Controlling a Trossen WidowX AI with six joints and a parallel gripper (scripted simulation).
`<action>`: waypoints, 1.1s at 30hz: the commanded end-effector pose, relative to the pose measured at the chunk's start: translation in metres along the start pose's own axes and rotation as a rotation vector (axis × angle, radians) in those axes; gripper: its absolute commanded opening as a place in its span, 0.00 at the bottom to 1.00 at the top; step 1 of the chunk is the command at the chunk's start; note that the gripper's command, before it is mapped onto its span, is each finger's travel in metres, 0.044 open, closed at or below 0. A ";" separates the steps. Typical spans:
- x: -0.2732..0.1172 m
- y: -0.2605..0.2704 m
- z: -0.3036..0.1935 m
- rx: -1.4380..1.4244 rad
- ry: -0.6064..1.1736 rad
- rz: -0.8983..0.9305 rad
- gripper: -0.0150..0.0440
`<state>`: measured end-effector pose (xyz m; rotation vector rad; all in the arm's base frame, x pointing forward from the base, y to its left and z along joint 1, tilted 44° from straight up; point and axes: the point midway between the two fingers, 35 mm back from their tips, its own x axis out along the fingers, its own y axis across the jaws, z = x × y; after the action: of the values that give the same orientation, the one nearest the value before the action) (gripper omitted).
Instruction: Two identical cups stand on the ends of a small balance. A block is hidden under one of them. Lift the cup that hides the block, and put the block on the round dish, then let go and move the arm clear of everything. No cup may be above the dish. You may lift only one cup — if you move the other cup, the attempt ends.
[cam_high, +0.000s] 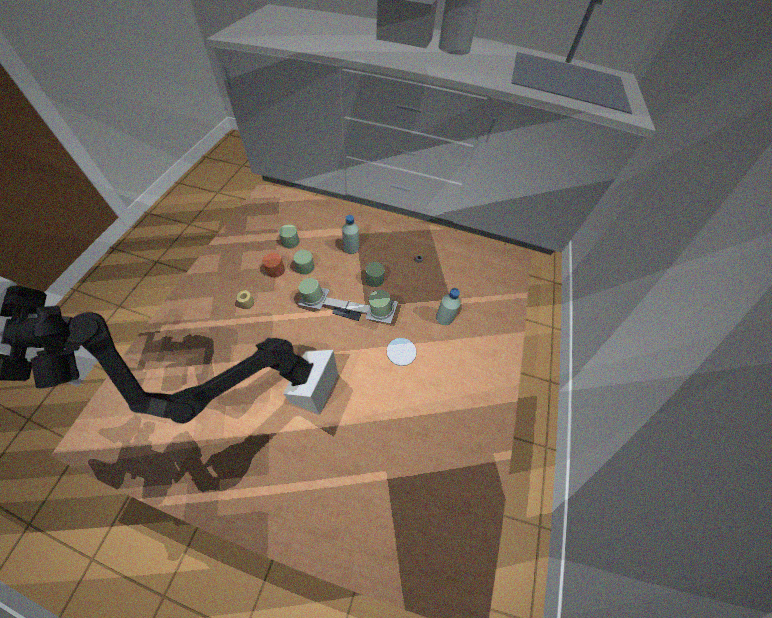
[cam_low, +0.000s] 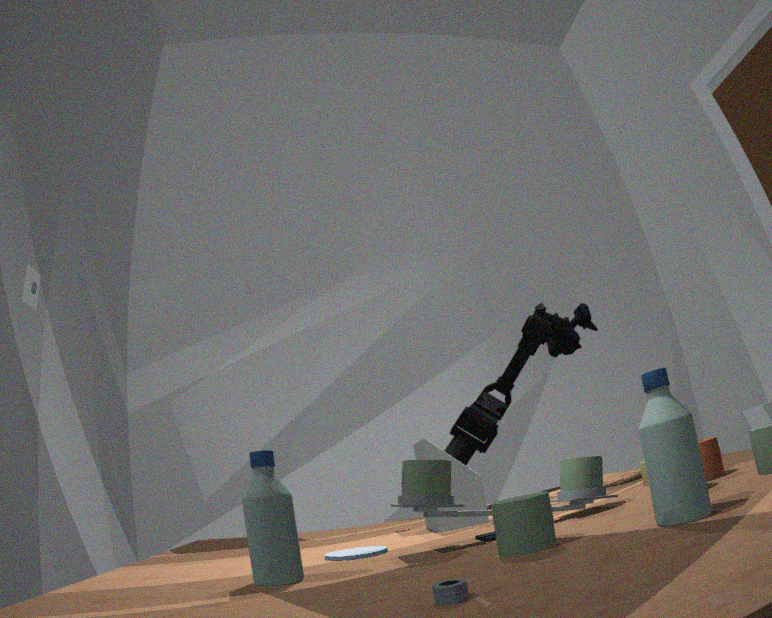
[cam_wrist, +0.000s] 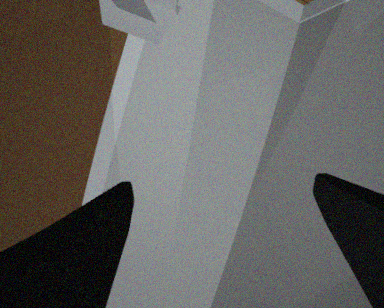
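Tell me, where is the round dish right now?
In the top view the round dish lies flat on the table, just in front of the balance, right of the gripper.

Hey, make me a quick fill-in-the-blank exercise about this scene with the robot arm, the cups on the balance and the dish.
1. The round dish has ____ on it.
2. The number of cups standing on the balance is ____.
3. Both bottles have caps coloured ____.
4. The gripper has its fingers spread ____, with nothing between them.

Missing words: nothing; two; blue; open
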<state>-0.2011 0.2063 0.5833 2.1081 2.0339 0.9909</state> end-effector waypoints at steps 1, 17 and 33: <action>0.000 0.002 0.000 0.004 0.000 0.004 0.98; -0.028 0.135 0.007 0.328 0.090 0.268 1.00; -0.084 0.253 0.044 0.728 0.206 0.579 1.00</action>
<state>0.0221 0.1261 0.6322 3.0935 2.1533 0.5982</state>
